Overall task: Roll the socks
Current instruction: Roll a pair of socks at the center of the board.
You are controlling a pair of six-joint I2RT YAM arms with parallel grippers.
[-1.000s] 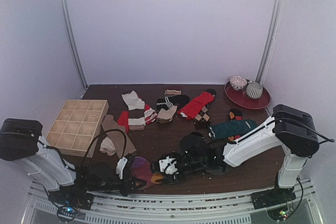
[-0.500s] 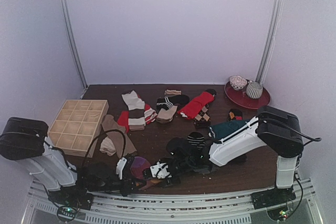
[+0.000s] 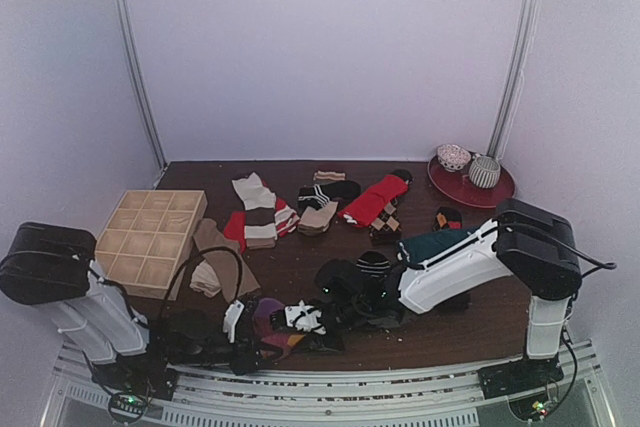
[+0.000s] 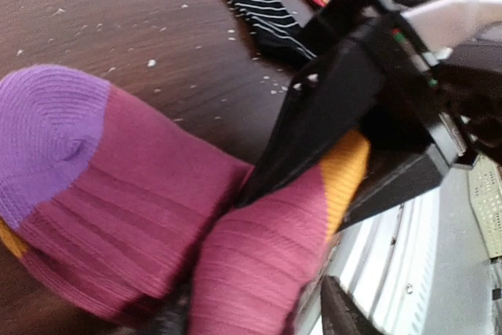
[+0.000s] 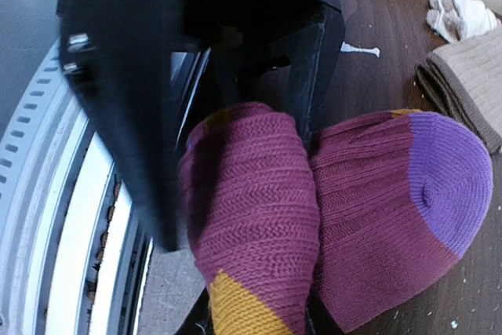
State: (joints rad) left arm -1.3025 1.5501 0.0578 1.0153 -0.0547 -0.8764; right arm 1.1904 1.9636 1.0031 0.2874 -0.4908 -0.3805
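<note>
To roll this tightly, one side should pinch the fold whenever the other lets go, never both slack at once. My right gripper (image 5: 255, 323) is clamped on the magenta sock (image 5: 251, 194), with the orange part (image 4: 345, 166) between its jaws. The sock's doubled bulk also sits between the fingers of my left gripper (image 4: 251, 315), but I cannot tell whether they squeeze it.

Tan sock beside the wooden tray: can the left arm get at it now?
Probably yes: the tan sock lies bare close to the left arm, with only a cable looping over it. The left claw is at the magenta sock, though.
</note>
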